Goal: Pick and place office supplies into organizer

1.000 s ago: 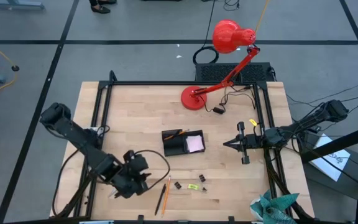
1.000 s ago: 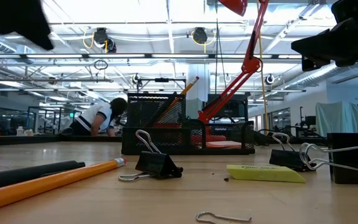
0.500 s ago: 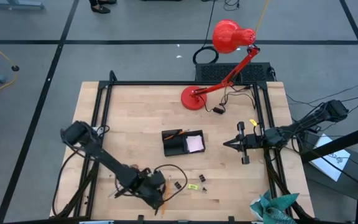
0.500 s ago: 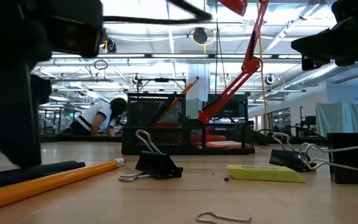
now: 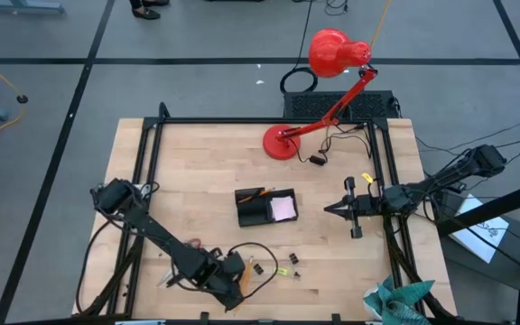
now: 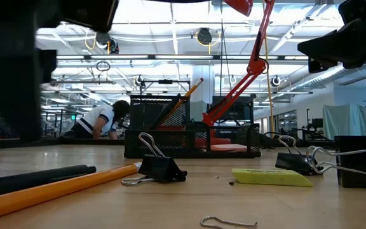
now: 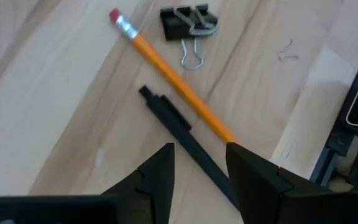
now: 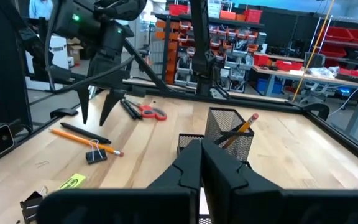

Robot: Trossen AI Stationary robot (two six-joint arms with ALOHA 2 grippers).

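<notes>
An orange pencil (image 7: 166, 68) and a black pen (image 7: 179, 124) lie side by side flat on the wood near the table's near edge, with a black binder clip (image 7: 188, 18) beside them. My left gripper (image 7: 199, 152) is open and points steeply down over them, one finger on each side of the pen. The black mesh organizer (image 5: 264, 206) stands mid-table, holding a pencil and a pink pad. Red-handled scissors (image 8: 145, 111) lie left of the pencils. My right gripper (image 5: 328, 208) is shut and level at the table's right. My left gripper comes from above with its fingers across the pen. The orange pencil runs under one fingertip (image 7: 232, 149). I cannot tell whether that finger touches the pencil or the pen.
More binder clips (image 6: 323, 162) and a yellow-green bit (image 5: 281, 270) lie right of the pencils. A bent paper clip (image 6: 227, 222) lies near the front edge. The red desk lamp (image 5: 281, 143) stands at the far side. Black frame rails (image 5: 147, 162) run along the table's edges.
My left gripper has moved toward the table's right and near edges and come down over the pencil and pen, tipping more steeply downward; it stays open. The pencil and pen have slid a little along the table.
</notes>
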